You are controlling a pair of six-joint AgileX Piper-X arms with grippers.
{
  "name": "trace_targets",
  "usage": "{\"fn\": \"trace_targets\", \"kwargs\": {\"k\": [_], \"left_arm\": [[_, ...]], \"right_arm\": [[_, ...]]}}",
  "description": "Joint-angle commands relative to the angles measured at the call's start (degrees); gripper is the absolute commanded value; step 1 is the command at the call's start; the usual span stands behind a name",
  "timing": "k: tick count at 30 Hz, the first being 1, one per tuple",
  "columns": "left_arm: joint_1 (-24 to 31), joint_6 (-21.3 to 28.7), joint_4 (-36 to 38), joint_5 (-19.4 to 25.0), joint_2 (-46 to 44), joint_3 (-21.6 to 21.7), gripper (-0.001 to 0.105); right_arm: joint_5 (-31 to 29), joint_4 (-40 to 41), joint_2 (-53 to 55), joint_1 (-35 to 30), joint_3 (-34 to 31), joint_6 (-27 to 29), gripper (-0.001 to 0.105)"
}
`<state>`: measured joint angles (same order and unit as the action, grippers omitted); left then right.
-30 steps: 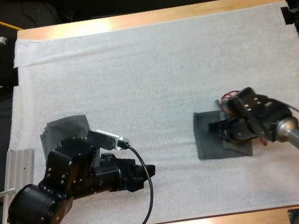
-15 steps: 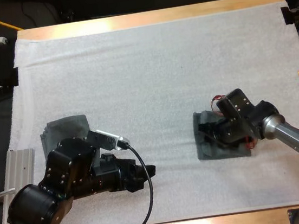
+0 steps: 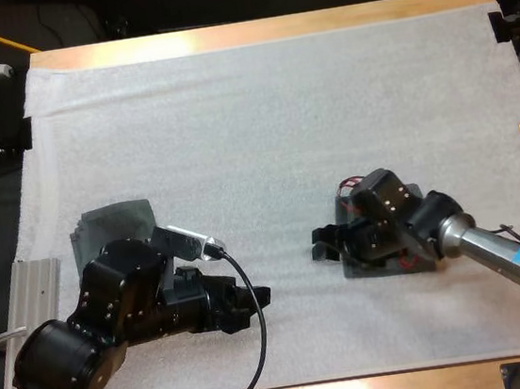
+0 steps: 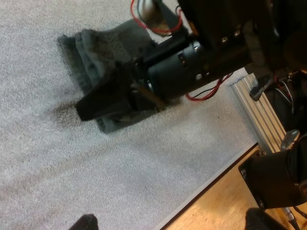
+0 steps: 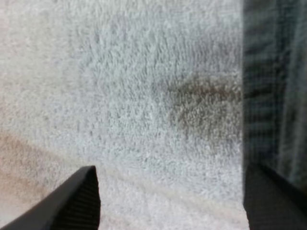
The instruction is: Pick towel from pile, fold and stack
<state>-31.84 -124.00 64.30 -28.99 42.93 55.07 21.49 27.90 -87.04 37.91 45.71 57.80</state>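
Scanning high view first: finds right hand (image 3: pixel 323 245) low over white mat (image 3: pixel 233 131), just off left edge of folded towel (image 3: pixel 364 271), fingers spread, nothing btwn them. Puts that towel mid-right on mat, mostly hidden under right arm. Shows left hand (image 3: pixel 252 302) at mat's near-left part, well apart from towel, w/ a stack (image 3: pixel 112 222) of folded dark towels partly hidden by left arm. Notes wooden counter (image 3: pixel 259 31) edging mat on far side.

Left wrist view: looks across mat at towel (image 4: pixel 93 45), layered edges showing, right hand at its edge; touching or not, can't tell. Own fingertips wide apart, gripping nothing.

Right wrist view: own fingers (image 5: pixel 72 203) spread over bare mat, towel's dark edge close beside one; no cloth pinched.

Handling, as judgement: soft, light, limp, not fragile. Prob slides easily on mat and sags or unfolds if lifted by one layer. Best to pinch all layers at folded edge or a corner, deep enough to trap full thickness.
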Motion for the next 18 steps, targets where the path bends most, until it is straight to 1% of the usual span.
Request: {"fn": "trace_targets", "kwargs": {"k": [1,6,9,15,18], "left_arm": [[0.1,-0.9,0.2,-0.4,-0.1,0.2,0.060],[0.1,-0.9,0.2,-0.4,-0.1,0.2,0.060],[0.1,-0.9,0.2,-0.4,-0.1,0.2,0.060],[0.1,-0.4,0.2,-0.4,-0.1,0.2,0.060],[0.1,-0.4,0.2,-0.4,-0.1,0.2,0.060]], "right_arm": [[0.6,-0.6,-0.4,0.1,0.3,-0.2,0.062],[1.5,-0.6,0.1,0.1,0.3,-0.2,0.062],[1.9,-0.6,2.6,0.3,0.3,0.4,0.062],[1.8,-0.6,11.2,0.4,0.3,1.0,0.062],[-0.8,0.0,16.9,0.4,0.3,1.0,0.062]]}}
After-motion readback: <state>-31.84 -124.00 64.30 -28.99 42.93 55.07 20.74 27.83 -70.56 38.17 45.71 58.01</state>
